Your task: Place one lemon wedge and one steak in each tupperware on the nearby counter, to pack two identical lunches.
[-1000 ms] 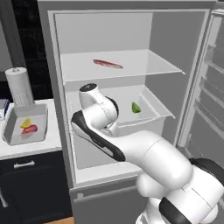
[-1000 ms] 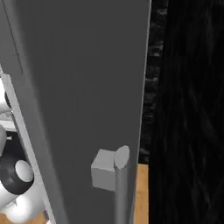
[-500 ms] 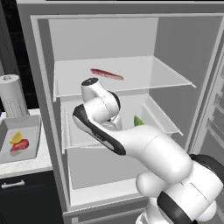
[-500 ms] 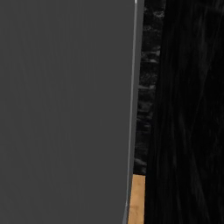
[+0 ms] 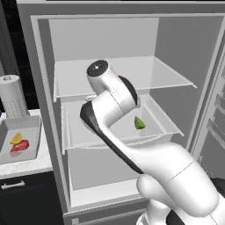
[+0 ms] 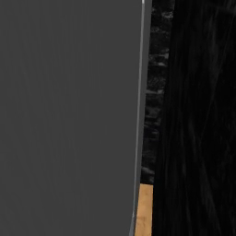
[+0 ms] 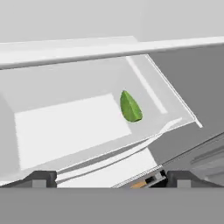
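**Claw [image 7: 111, 178] gaping at the fridge drawer, gripping nothing**

Standing with both fingertips [image 7: 43, 177] spread wide apart and holding nothing between them. Looking down into the clear drawer [image 7: 65, 127] of the open fridge [image 5: 39, 88], just under the glass shelf [image 7: 87, 48]. Facing the lemon wedge [image 7: 130, 106], green and pointed, lying on the drawer floor toward the right wall and well apart from the fingertips. Seeing the same wedge [image 5: 139, 123] from the left base view, just right of the arm's elbow.

Waiting on the counter [image 5: 30, 165] left of the fridge: one tupperware [image 5: 6, 132] already carrying a yellow wedge [image 5: 16, 138] and a red steak [image 5: 19, 146], beside the paper-towel roll [image 5: 13, 96].

Judging the handling:
- Treating the wedge as light and small, so expecting no strain on the grip.
- Expecting soft flesh under a firmer rind, probably slick, so closing gently rather than crushing.
- Taking hold across the thick middle, one fingertip on each broad flank, not on the tapered tips, likely to squirt out sideways.
- Reaching low under the shelf and over the drawer's front lip, minding both edges on the way in and out.
- Watching for the wedge skating across the smooth drawer floor if nudged by only one fingertip.
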